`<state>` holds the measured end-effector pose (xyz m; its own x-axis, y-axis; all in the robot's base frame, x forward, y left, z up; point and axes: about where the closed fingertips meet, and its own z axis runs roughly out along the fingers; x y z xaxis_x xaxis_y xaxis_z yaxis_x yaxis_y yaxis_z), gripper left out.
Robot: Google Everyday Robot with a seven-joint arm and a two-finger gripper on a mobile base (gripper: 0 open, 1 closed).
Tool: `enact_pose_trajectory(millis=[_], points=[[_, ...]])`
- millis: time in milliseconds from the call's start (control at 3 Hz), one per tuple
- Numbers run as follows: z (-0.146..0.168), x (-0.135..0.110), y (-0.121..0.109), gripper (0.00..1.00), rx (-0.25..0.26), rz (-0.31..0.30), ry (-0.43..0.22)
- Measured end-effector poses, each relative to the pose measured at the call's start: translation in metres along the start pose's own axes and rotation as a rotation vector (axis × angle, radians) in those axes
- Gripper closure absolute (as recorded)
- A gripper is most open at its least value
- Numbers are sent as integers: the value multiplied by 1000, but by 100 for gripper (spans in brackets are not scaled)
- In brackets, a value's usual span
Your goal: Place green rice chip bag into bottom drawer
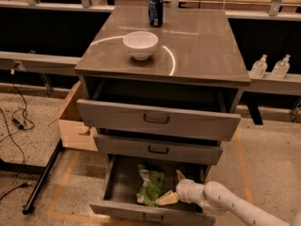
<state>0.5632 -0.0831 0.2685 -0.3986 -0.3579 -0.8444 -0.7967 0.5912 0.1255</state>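
The green rice chip bag (pixel 149 186) lies inside the open bottom drawer (pixel 123 207), stretched from back to front near its middle. My gripper (pixel 172 188) is inside the drawer just right of the bag, on the end of the white arm coming in from the lower right. Its fingers are spread. The near cream fingertip (pixel 165 199) rests against the bag's lower right edge, and the far one (pixel 180 175) is clear of the bag.
The two upper drawers (pixel 157 119) are pulled partly out above the bottom one. A white bowl (pixel 140 44) and a blue can (pixel 155 11) stand on the cabinet top. A cardboard box (pixel 75 126) sits to the left on the floor, with cables (pixel 19 121) beyond it.
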Motion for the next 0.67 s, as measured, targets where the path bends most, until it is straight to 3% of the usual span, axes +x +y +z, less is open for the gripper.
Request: enact_pose_trajectory(millis=[333, 667], points=[[-37, 7, -8, 0, 75, 16, 61], [-37, 5, -6, 0, 79, 10, 66]])
